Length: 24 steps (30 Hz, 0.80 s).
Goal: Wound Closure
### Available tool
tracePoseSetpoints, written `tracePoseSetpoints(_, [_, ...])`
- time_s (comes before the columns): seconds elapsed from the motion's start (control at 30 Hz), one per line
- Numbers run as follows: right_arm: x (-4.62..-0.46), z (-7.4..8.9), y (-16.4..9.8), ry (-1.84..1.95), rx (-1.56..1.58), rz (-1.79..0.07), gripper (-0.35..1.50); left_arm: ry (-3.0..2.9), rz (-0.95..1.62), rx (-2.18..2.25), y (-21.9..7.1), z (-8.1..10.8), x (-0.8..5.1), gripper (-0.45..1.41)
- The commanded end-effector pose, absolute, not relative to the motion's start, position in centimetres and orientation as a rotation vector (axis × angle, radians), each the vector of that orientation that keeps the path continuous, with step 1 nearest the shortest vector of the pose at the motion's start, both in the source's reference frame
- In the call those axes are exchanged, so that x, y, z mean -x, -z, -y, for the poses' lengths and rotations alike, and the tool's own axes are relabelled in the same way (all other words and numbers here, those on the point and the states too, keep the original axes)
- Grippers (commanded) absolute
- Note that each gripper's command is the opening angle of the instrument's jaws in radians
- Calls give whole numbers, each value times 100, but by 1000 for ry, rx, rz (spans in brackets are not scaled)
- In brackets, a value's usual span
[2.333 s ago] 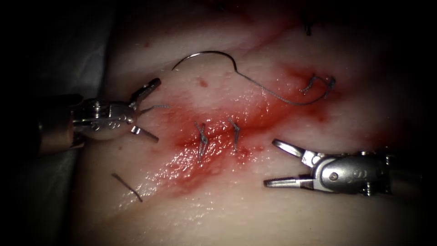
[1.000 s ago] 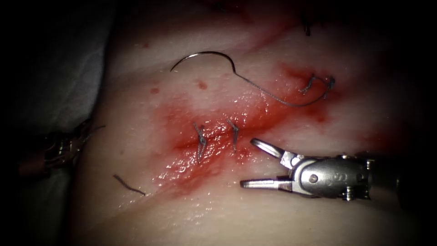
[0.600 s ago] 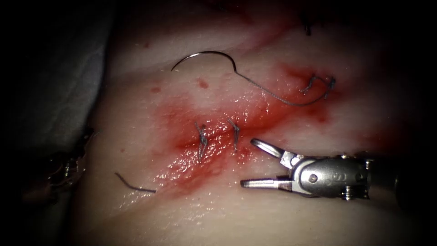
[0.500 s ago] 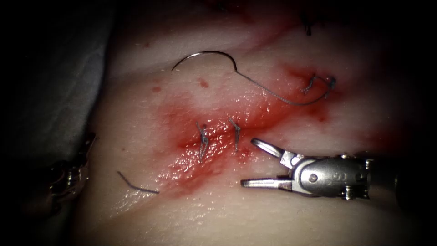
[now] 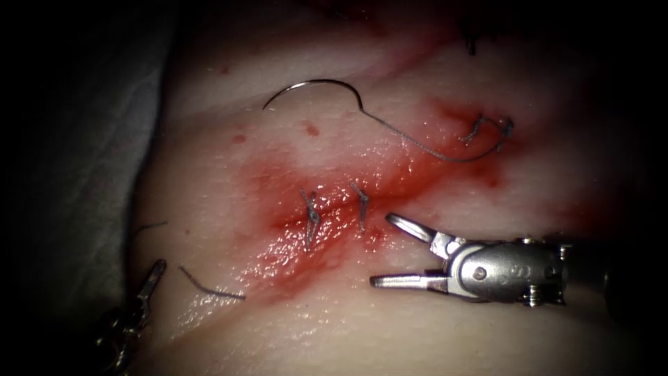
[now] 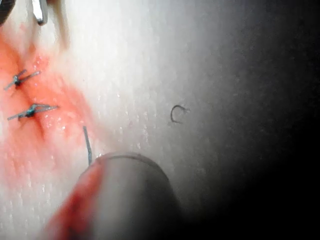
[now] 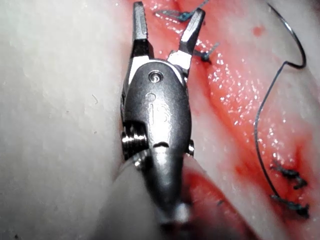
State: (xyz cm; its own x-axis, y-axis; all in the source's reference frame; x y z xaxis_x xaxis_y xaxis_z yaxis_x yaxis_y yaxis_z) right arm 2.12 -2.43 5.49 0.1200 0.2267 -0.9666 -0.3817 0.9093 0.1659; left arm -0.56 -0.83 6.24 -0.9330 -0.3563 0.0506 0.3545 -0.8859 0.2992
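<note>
Stitches point(image 5: 309, 214) cross the cut's point(image 5: 327, 223) middle, two of them tied, a third knot point(image 5: 487, 129) far right. Needle point(image 5: 313, 90) lies free on the tissue point(image 5: 348, 327), far side, thread point(image 5: 417, 146) trailing to that knot. Right pincer point(image 5: 390, 251) gapes empty; left pincer point(image 5: 149, 278) near left, grip unclear. Near-left cut looks unclosed

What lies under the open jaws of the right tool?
Under the right tool, jaws open and empty, lies bare tissue beside the cut. What its body covers cannot be seen. The needle lies apart, on the tissue.
</note>
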Motion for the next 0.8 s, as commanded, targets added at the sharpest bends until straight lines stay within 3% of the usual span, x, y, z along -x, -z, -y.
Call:
tracePoseSetpoints(0.03, [-220,247,-555,-446,133,-1383,126,2753,462,-27,-625,80,60,113])
tracePoseSetpoints(0.33, [-219,237,-551,-466,107,-1372,118,2846,706,-187,-573,-24,53,101])
tracePoseSetpoints(0.43, [-216,211,-538,-476,67,-1338,120,2948,788,-426,-559,-78,60,99])
tracePoseSetpoints(0.47, [-214,199,-531,-490,51,-1337,126,2989,741,-679,-557,-90,67,98])
tracePoseSetpoints(0.53, [-213,186,-524,-475,58,-1331,123,2994,632,-1071,-559,-101,80,96])
tracePoseSetpoints(0.77, [-210,145,-515,-411,64,-1284,111,2822,181,-1686,-586,-112,122,93])
tracePoseSetpoints(0.8, [-209,141,-513,-397,47,-1262,103,2770,106,-1789,-596,-114,132,91])
